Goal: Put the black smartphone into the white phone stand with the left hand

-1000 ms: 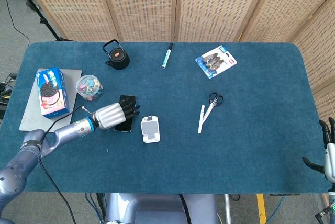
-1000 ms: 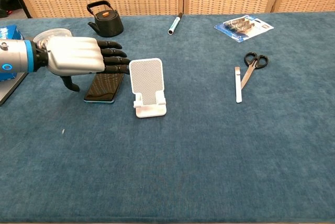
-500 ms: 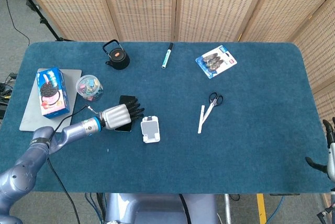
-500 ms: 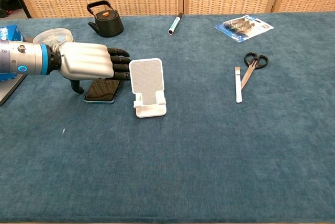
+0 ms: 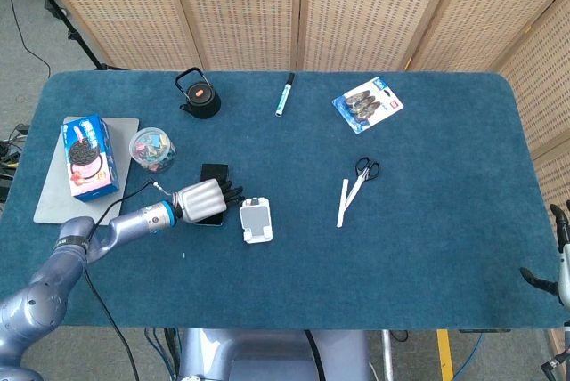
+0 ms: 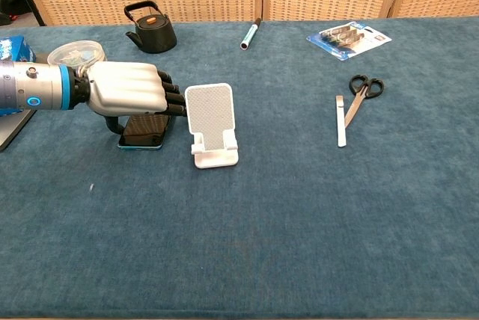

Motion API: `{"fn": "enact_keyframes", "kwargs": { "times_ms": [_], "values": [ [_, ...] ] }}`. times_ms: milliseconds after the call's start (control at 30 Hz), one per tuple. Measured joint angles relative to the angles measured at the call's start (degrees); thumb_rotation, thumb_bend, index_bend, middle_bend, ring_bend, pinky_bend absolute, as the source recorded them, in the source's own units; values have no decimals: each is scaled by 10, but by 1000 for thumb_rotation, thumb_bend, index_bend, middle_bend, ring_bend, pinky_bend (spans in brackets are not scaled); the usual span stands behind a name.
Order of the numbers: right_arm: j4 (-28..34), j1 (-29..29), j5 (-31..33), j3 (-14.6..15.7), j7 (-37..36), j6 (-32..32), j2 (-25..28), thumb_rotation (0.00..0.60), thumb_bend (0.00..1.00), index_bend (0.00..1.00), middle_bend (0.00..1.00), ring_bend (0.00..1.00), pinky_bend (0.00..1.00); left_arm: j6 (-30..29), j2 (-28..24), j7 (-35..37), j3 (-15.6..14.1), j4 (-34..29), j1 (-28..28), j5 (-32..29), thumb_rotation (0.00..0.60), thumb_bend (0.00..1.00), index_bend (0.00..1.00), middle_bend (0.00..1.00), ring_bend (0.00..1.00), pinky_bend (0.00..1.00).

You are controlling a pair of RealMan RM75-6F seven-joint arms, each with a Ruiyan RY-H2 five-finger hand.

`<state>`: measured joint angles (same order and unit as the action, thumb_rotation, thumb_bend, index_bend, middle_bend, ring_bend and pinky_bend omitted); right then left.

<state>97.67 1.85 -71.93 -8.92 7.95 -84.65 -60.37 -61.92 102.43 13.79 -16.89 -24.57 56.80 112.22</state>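
The black smartphone (image 5: 214, 173) (image 6: 142, 135) lies flat on the blue table, mostly covered by my left hand (image 5: 203, 200) (image 6: 131, 96). The fingers curl down over the phone's right edge and the thumb sits at its left edge, so the hand grips it on the cloth. The white phone stand (image 5: 256, 220) (image 6: 212, 122) stands upright just right of the fingertips, with nothing in it. My right hand (image 5: 559, 261) shows only at the far right edge of the head view, off the table, fingers apart and holding nothing.
A black kettle (image 5: 198, 96) (image 6: 150, 30), a marker (image 5: 284, 94) and a blister pack (image 5: 367, 104) lie at the back. Scissors (image 5: 365, 169) and a white stick (image 5: 342, 203) lie right of the stand. A cookie box (image 5: 89, 155) and a plastic tub (image 5: 151, 148) sit at the left.
My left hand has lowered onto the phone and moved a little toward the stand; its fingers went from stretched out to curled around the phone's edges. The stand has not moved.
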Motion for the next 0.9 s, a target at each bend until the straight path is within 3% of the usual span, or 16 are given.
{"fn": "enact_keyframes", "kwargs": {
  "times_ms": [133,533,900],
  "values": [
    [0,0,-2,2,2,0,-1,600,0,0,0,0,0,-41,2,8,1,15,-10,-3,600,177,684,568,373,344],
    [6,0,-8,6,6,-2,-2,600,0,0,0,0,0,-89,-2,14,-1,35,-35,-12,600,177,688,573,375,345],
    [10,0,-13,10,7,0,0,600,0,0,0,0,0,-163,-62,-59,11,23,-29,-14,600,175,688,573,375,345]
  ]
}}
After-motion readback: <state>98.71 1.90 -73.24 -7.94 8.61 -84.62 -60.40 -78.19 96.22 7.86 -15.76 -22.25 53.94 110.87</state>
